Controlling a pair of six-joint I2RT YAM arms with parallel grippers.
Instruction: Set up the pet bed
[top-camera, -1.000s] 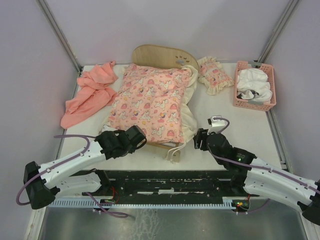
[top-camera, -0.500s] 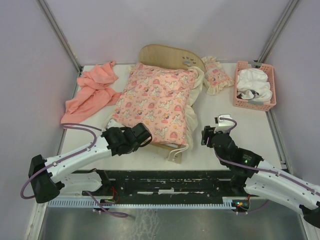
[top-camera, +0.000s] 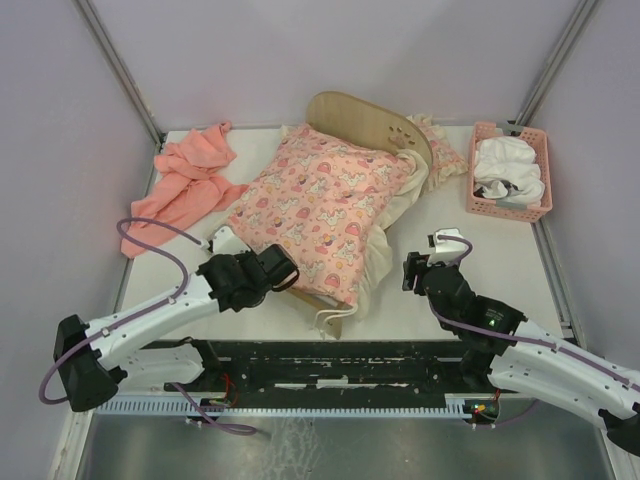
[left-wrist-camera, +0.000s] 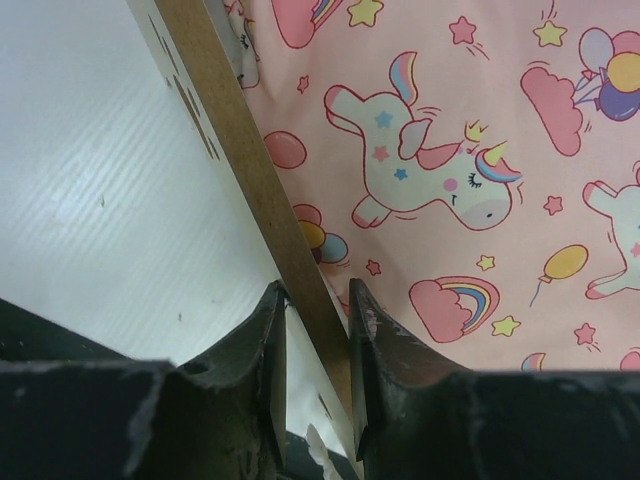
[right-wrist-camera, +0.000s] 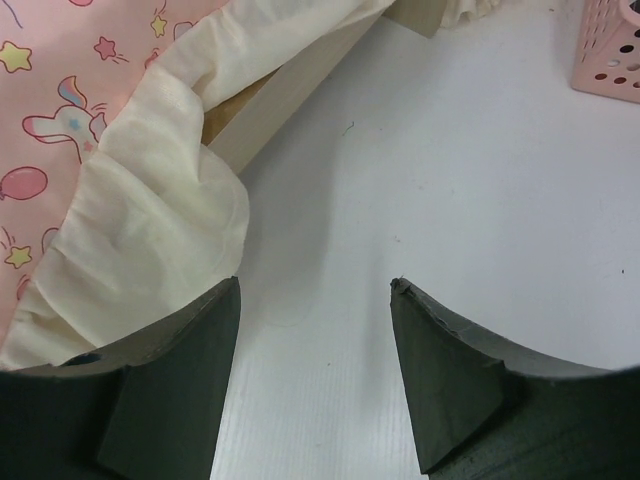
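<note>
Gripping the small light-wood pet bed (top-camera: 372, 125) by its footboard, the left tool (left-wrist-camera: 315, 320) is swinging the rounded headboard (top-camera: 350, 108) rightward, repositioning it; the right tool (right-wrist-camera: 315, 300) is hovering wide, empty.

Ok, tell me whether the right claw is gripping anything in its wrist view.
No, the right claw stands open over the white table, with nothing between its jaws and the cream ruffle off to one side.

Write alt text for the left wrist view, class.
The left tool grips the light wooden footboard of the pet bed between its dark fingers. A pink unicorn-print cushion fills the right; white table lies left.
</note>
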